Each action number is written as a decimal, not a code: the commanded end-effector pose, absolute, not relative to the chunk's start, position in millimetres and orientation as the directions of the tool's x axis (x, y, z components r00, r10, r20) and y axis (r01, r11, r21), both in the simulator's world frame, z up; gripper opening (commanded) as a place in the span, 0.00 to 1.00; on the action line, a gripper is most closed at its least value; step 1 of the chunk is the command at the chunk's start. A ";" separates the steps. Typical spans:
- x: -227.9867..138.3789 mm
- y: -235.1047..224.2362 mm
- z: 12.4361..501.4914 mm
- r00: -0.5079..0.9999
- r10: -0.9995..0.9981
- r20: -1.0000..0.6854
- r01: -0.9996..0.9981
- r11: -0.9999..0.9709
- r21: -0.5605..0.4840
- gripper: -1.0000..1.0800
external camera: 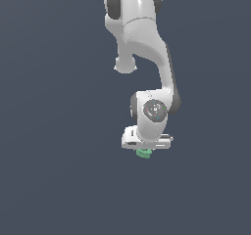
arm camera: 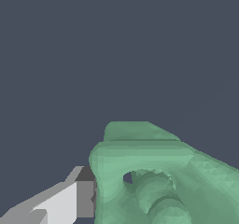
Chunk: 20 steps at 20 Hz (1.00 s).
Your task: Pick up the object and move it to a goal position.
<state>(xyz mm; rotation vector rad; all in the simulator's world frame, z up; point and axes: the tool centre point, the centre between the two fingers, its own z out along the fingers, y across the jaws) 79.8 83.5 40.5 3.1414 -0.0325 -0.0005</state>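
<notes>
Looking low in the exterior frame, we see our pincer (external camera: 145, 150) clamped on the green block (external camera: 143, 153), mostly hidden beneath the hand; in the wrist view one finger (arm camera: 70, 199) shows, its partner cut off

Even, dim, flat simulator lighting; sharp renders, no glare or blur.

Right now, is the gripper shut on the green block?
Looks so: one finger presses the green block, tucked under the gripper. The other finger is hidden.
</notes>
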 end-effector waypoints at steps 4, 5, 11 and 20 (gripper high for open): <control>76.3 79.0 42.4 1.000 -0.021 0.000 -0.021 -1.000 0.000 0.00; 75.0 77.3 43.1 1.000 -0.021 0.000 -0.021 -1.000 0.000 0.00; 61.7 61.0 49.4 1.000 -0.021 0.000 -0.021 -1.000 0.000 0.00; 22.1 11.5 68.2 1.000 -0.021 0.000 -0.021 -1.000 0.000 0.00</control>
